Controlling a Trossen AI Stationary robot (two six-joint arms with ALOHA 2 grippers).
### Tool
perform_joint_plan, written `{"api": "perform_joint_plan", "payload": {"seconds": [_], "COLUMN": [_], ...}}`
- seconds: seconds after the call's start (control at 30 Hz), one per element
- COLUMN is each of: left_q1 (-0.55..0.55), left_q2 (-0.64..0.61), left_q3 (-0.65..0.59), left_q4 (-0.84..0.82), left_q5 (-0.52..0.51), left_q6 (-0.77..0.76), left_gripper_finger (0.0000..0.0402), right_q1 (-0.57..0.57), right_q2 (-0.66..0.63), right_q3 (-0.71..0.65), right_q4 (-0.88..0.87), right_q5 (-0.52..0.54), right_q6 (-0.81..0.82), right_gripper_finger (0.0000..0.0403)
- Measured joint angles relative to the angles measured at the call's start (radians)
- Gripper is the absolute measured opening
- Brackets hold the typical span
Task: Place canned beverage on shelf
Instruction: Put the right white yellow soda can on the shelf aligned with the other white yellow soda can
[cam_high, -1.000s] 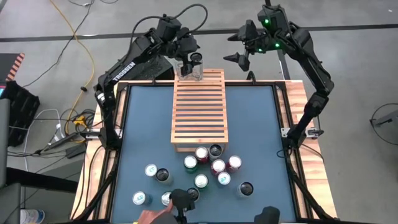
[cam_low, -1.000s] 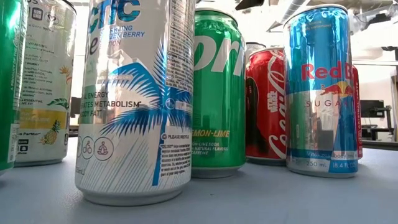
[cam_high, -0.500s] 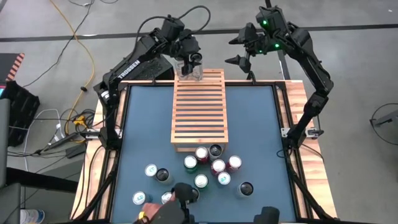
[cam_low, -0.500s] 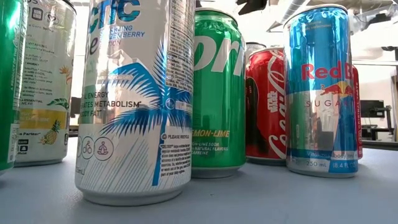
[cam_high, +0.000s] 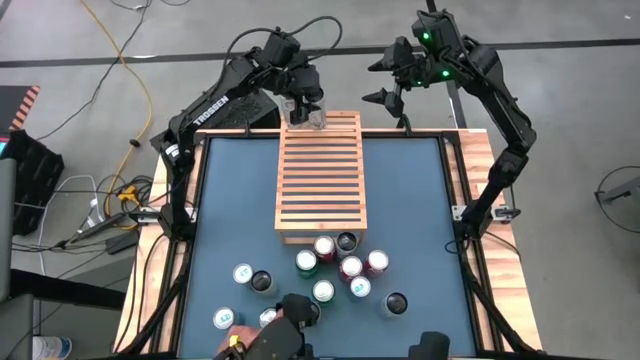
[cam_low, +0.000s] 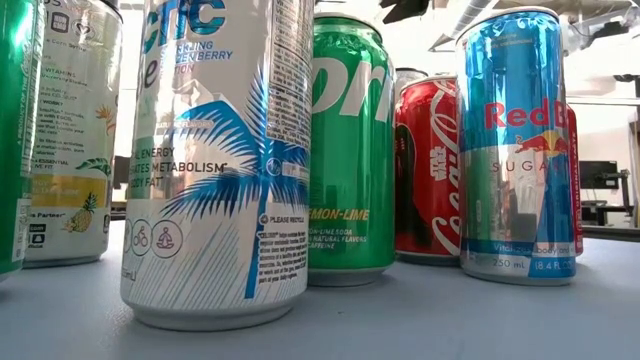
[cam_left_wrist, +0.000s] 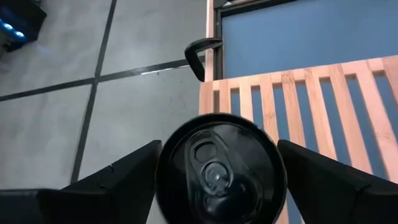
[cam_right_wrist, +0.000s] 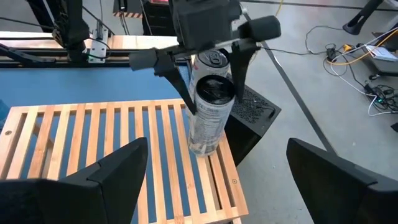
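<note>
A silvery can with a black top (cam_right_wrist: 210, 118) stands over the far left corner of the slatted wooden shelf (cam_high: 322, 175), and my left gripper (cam_high: 305, 100) is shut on it. In the left wrist view the can's top (cam_left_wrist: 221, 168) fills the gap between the fingers, with the shelf's slats (cam_left_wrist: 323, 106) beyond. The can's bottom (cam_right_wrist: 202, 148) is at the slats; I cannot tell whether it rests on them. My right gripper (cam_high: 380, 82) hangs open past the table's far edge, to the right of the shelf, holding nothing. My left gripper pinches the can's upper wall (cam_right_wrist: 200, 99), just under the top rim, between its two fingers (cam_left_wrist: 124, 180), one on each side. The fingers come from the far left, slanting down. The can stays nearly upright, leaning slightly.
Several more cans (cam_high: 340, 265) stand in a cluster on the blue table, near the shelf's near end; the low view shows them close up, among them a white palm-print one (cam_low: 215, 160) and a green one (cam_low: 350, 150). A person's hand (cam_high: 235, 345) is at the near edge.
My left gripper has sunk with the can toward the shelf's far left corner, tipping a little more downward. At the near edge the person's hand has shifted among the cans.
</note>
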Motion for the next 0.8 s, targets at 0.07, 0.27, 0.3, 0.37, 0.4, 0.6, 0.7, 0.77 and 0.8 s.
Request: {"api": "perform_joint_plan", "payload": {"seconds": [0.07,0.27,0.3,0.37,0.4,0.6,0.7,0.77,0.8], "left_q1": [-0.001,-0.002,-0.002,-0.002,-0.002,-0.002,-0.002,-0.003,-0.005], "left_q2": [0.002,0.002,0.002,0.002,0.002,0.002,0.002,0.002,0.002], "left_q3": [0.0,0.0,0.0,0.0,0.0,0.0,0.0,0.0,0.0], "left_q4": [0.001,0.005,0.006,0.007,0.007,0.015,0.016,0.016,0.019], "left_q5": [-0.003,-0.028,-0.03,-0.04,-0.048,-0.071,-0.08,-0.088,-0.09], "left_q6": [-0.001,-0.003,-0.014,-0.033,-0.041,-0.121,-0.16,-0.176,-0.183], "left_gripper_finger": [0.0296,0.0286,0.0285,0.0283,0.0283,0.0281,0.0281,0.0281,0.0281], "right_q1": [0.0,0.0,0.0,0.0,0.0,0.0,0.0,0.0,0.0], "right_q2": [0.0,0.0,0.0,0.0,0.0,0.0,0.0,0.0,0.0], "right_q3": [0.0,0.0,0.0,0.0,0.0,0.0,0.0,0.0,0.0], "right_q4": [0.0,0.0,0.0,0.0,0.0,0.0,0.0,0.0,0.0], "right_q5": [0.0,0.0,0.0,0.0,0.0,0.0,0.0,0.0,0.0], "right_q6": [0.0,-0.001,-0.001,-0.002,-0.003,-0.016,-0.018,-0.018,-0.019], "right_gripper_finger": [0.0368,0.0368,0.0368,0.0368,0.0368,0.0368,0.0368,0.0368,0.0368]}}
